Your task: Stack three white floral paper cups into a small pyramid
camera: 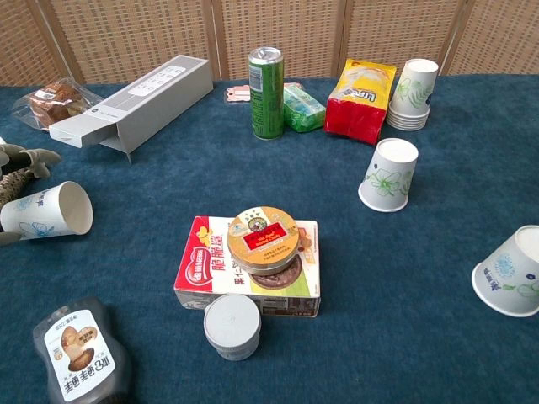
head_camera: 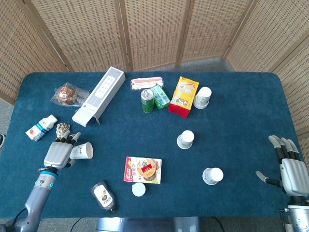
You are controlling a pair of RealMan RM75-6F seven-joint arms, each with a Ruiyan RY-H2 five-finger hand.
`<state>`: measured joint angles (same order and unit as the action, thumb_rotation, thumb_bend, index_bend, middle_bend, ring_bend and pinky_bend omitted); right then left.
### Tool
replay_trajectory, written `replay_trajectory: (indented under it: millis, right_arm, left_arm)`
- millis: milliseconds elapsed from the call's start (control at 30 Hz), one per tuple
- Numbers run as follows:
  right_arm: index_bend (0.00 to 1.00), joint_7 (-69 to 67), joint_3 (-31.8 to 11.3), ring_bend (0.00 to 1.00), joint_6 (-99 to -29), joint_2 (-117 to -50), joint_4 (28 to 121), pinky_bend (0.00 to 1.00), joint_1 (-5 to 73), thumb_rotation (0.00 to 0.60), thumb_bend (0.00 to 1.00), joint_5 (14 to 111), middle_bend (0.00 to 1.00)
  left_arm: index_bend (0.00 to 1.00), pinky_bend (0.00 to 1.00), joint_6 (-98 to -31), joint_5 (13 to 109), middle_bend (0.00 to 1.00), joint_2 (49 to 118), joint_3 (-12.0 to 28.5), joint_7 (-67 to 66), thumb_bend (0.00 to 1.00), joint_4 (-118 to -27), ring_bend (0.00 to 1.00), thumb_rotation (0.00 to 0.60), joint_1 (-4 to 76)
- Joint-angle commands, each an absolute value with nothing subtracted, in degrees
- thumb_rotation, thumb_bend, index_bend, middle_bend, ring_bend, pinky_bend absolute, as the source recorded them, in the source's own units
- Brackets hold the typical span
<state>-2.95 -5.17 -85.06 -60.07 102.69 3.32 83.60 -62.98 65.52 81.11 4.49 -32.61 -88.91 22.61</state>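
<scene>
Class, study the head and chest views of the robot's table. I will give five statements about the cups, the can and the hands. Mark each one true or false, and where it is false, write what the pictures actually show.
1. The paper cup by the left hand lies on its side. True.
2. The green can has tipped over. False: it stands upright.
3. The right hand holds a cup. False: it holds nothing, fingers apart, near the table's edge.
4. A round tin rests on the red snack box. True.
5. A three-cup pyramid is already built. False: the middle cup and the near-right cup stand apart, upside down.
</scene>
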Motion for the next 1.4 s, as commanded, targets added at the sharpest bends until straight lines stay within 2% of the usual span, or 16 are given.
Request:
replay_trajectory:
  millis: [33, 167, 333, 667, 900, 1133, 1400]
  right_arm:
    - [0.00, -3.0, -5.2, 0.00, -85.1, -60.0, 102.7, 0.00, 3.3, 0.600, 0.11, 83.7, 0.00]
    - [0.00, -3.3, -5.2, 0.00, -85.1, -60.0, 102.7, 0.00, 3.3, 0.600, 0.11, 83.6, 0.00]
    - [0.00, -3.8, -5.3, 0.00, -85.1, -59.9, 102.7, 0.00, 3.3, 0.600, 0.11, 83.6, 0.00]
    - [0.00, -3.9, -5.1, 0.00, -85.0, -59.8, 102.8, 0.00, 3.3, 0.600, 0.11, 83.7, 0.00]
    - [0.00, -4.2, -5.1, 0.00, -85.0, -59.7, 103.0, 0.00, 3.3, 0.600, 0.11, 83.8, 0.00]
    - [0.00, -4.0, -5.0, 0.00, -85.1, -59.7, 103.2, 0.00, 3.3, 0.600, 0.11, 83.9, 0.00]
    - [0.00, -4.4, -5.1, 0.00, -84.9, -59.6, 103.1, 0.00, 3.4, 0.600, 0.11, 83.8, 0.00]
  left_arm:
    - [0.08, 0.29, -63.3, 65.0, 0.27, 81.9, 4.7, -33.7, 0.29, -88.8, 0.16, 0.600, 23.2]
    - [0.19, 0.35, -64.0, 64.7, 0.37, 83.0, 4.4, -35.5, 0.29, -88.3, 0.26, 0.600, 23.7]
    - [0.25, 0.38, -65.1, 64.3, 0.42, 83.8, 4.2, -36.6, 0.30, -88.3, 0.30, 0.600, 23.9]
    - [0.25, 0.39, -67.8, 66.7, 0.43, 82.6, 3.4, -38.6, 0.31, -89.0, 0.31, 0.600, 24.1]
    - [0.25, 0.38, -71.4, 69.8, 0.42, 79.6, 2.9, -50.4, 0.31, -91.1, 0.32, 0.600, 25.7]
    - [0.26, 0.38, -70.8, 60.1, 0.41, 76.1, 4.4, -69.5, 0.32, -100.1, 0.31, 0.600, 29.4]
    - [0.28, 0.38, -75.5, 45.3, 0.40, 78.3, 6.3, -89.0, 0.33, -107.2, 0.30, 0.600, 35.1]
